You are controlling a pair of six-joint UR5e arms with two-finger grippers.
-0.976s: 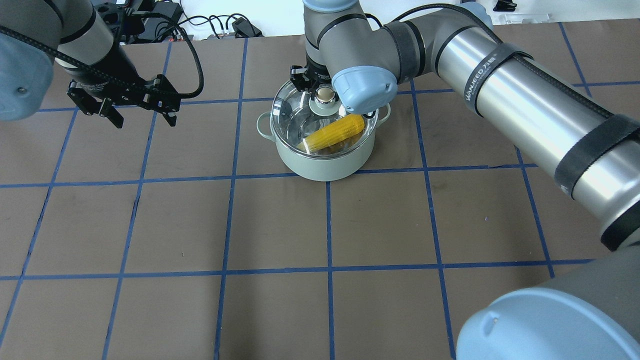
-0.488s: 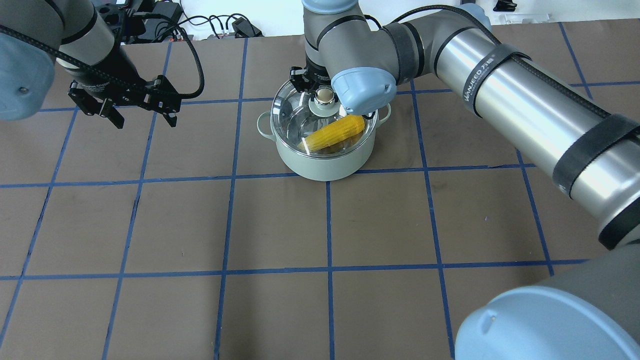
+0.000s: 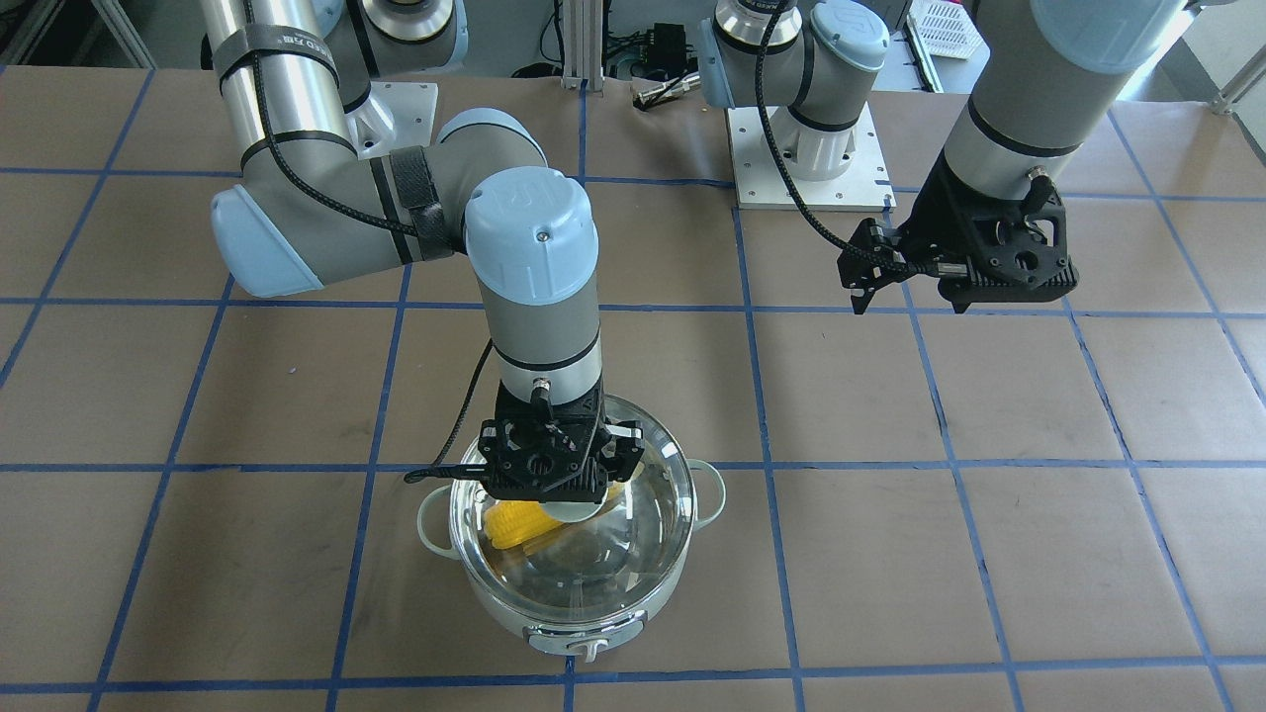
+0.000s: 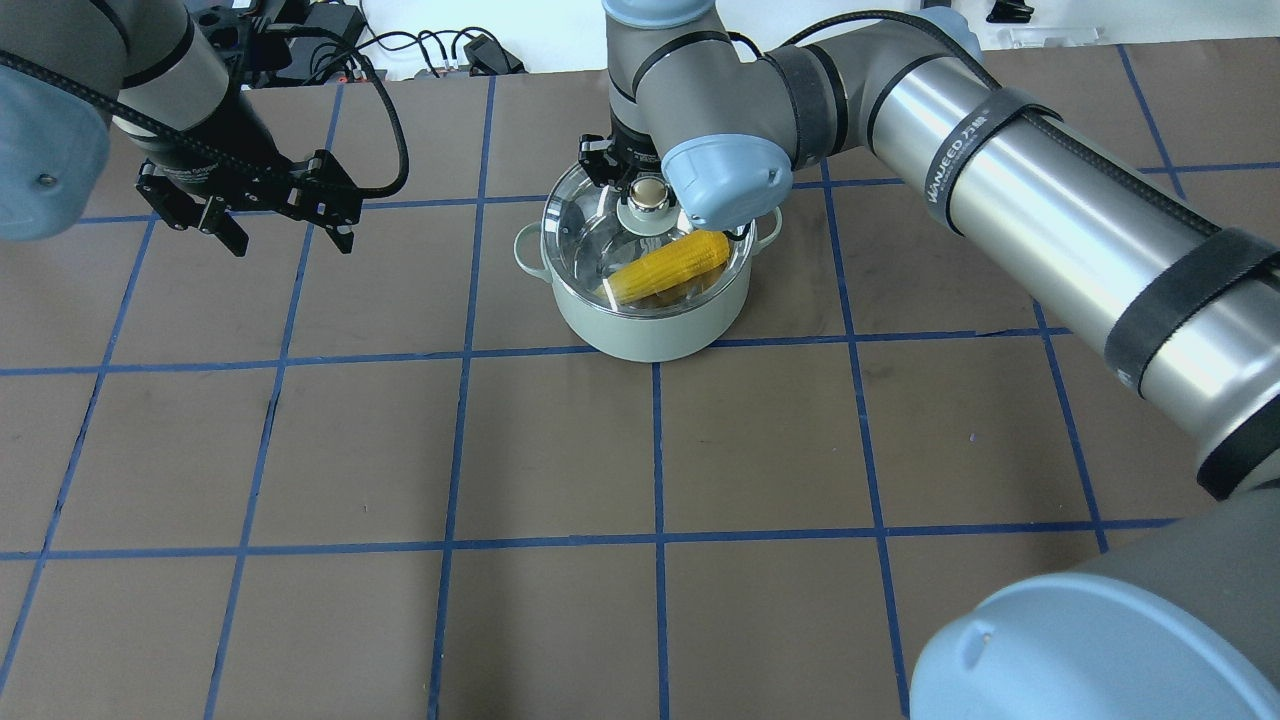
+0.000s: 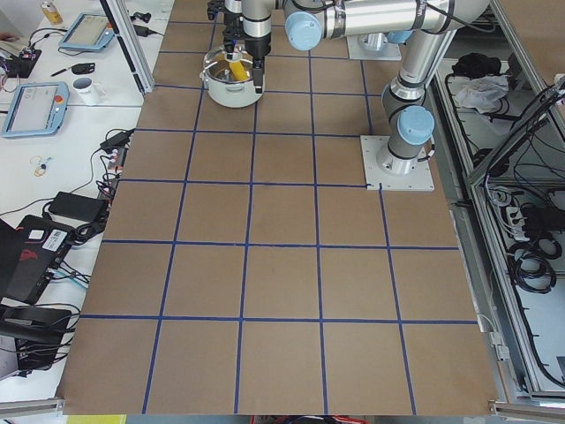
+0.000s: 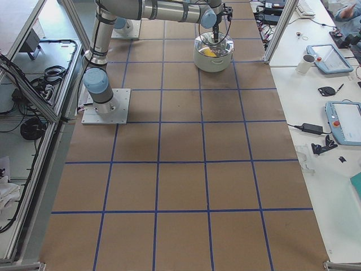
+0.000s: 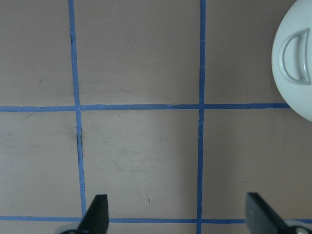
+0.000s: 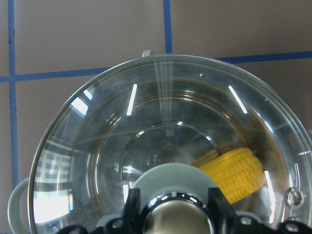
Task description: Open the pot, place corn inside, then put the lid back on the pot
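Pot (image 4: 650,330) sits upper centre of the overhead view on the table (image 4: 560,450). Corn (image 4: 670,265) lies slanted inside it, visible through the glass. Lid (image 4: 590,235) looks seated level on the pot rim.

Right end effector (image 8: 174,214) is straight above, fingers (image 8: 132,212) narrowed against both sides of the knob (image 4: 650,192), so it grips the lid by the knob. The vertical approach keeps the lid flat. Judgement: task nearly finished, only release and lift-off left.

Left end effector (image 7: 178,214) is in the upper left of the overhead view, jaws spread wide, holding nothing. It is parked well apart from the pot, probably to leave the right arm room. Its wrist view catches just a pot handle (image 7: 295,58) at the upper right edge.

Around: blue tape lines (image 4: 655,450) grid the table, cables (image 4: 420,45) lie beyond the far edge at top. Nothing blocks an upward retreat. The right arm's wrist joint hides part of the lid from overhead. Risk: if the fingers drag on the knob when opening, the lid could shift.
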